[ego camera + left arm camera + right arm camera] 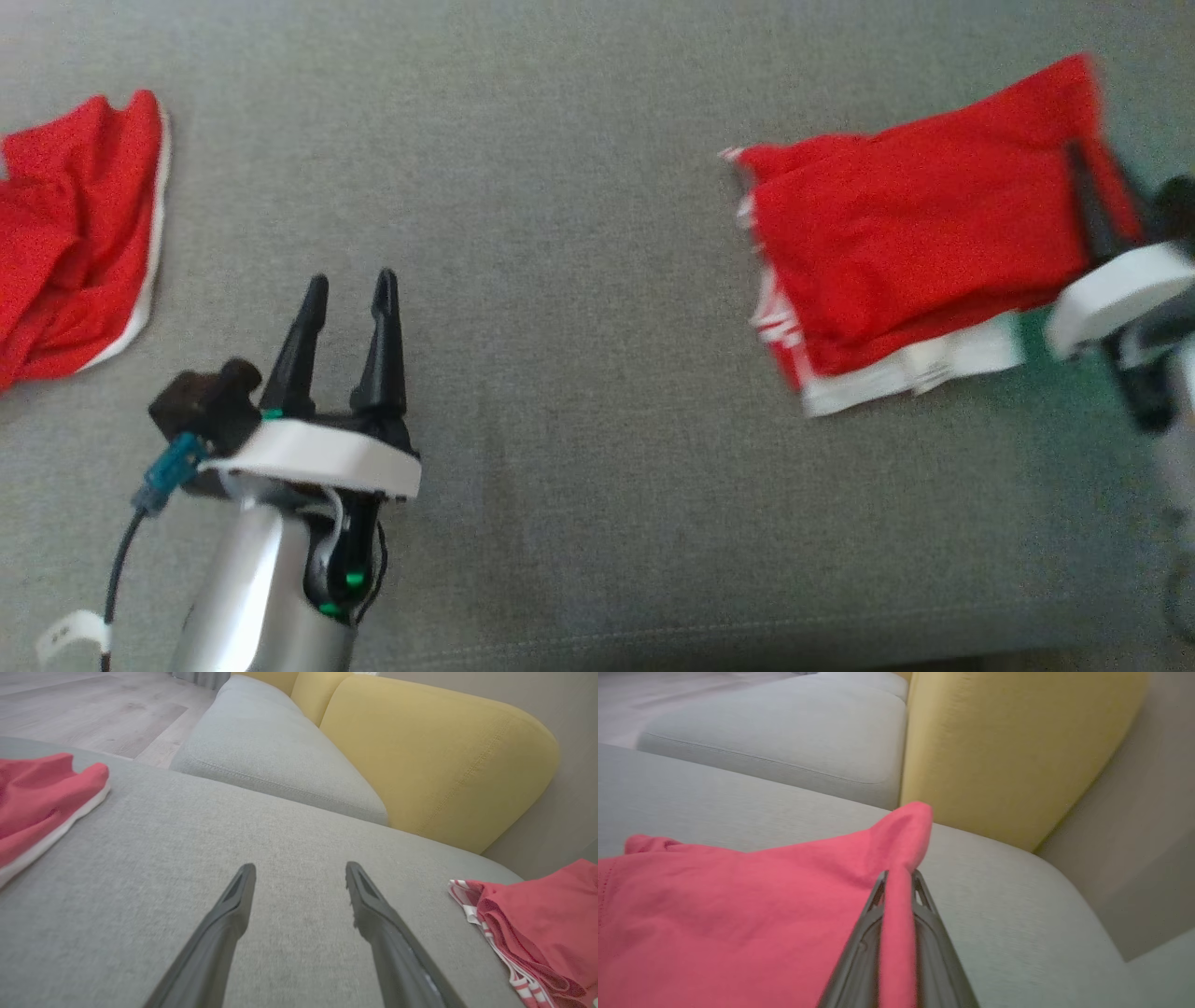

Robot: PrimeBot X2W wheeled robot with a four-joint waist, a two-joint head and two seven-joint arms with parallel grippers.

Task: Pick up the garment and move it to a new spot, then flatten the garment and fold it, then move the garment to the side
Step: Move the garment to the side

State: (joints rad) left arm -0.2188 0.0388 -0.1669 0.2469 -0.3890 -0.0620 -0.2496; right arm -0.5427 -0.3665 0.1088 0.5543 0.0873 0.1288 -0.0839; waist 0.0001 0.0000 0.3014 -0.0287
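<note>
Right claw grips the right end of the crosswise garment; left claw gapes.

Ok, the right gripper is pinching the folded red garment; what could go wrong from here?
1. The right gripper pinches only one thin corner of the folded red garment with white striped trim; pulling may unfold its layers.
2. The open left gripper hovers far off over the grey fabric sofa cushion, so the other side would drag unsupported.

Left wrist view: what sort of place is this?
Probably a living room in a home: grey sofa seat cushions serve as the work surface, with yellow back cushions behind them and a wood-plank floor beyond.
</note>
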